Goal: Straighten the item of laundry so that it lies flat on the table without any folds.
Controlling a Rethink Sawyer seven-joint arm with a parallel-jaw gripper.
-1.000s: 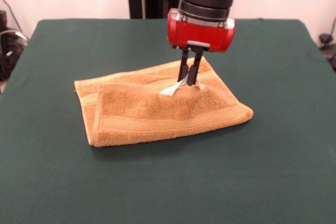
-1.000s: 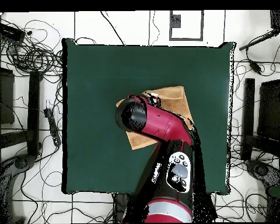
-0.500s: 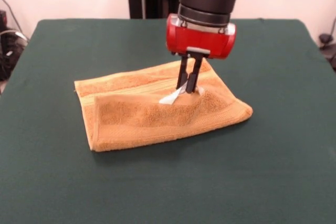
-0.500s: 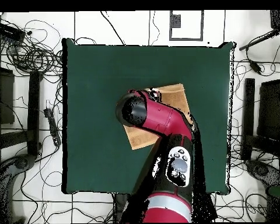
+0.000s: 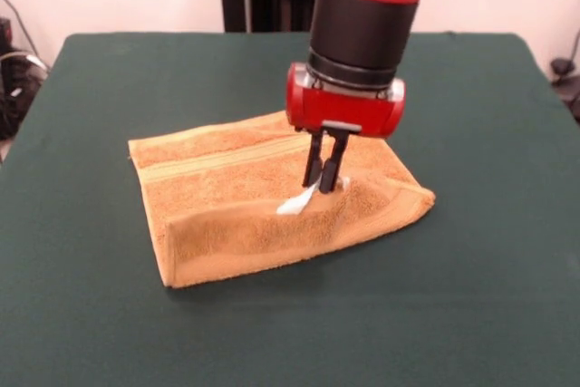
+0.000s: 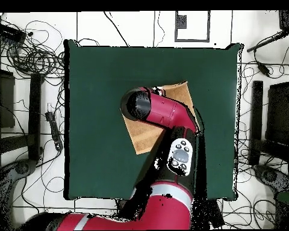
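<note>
towel [image 5: 237, 197] folded, pinched under tool [image 5: 325, 185]

The red and black arm [image 6: 165, 120] reaches from the bottom edge over the dark green desk [image 6: 99, 90], covering the middle of the orange-tan towel [image 6: 178, 93]. Tangled cables [image 6: 32, 54] lie on the floor around the desk.

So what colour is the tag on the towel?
White; the tag shows best in the front view, on the orange-tan towel.
</note>
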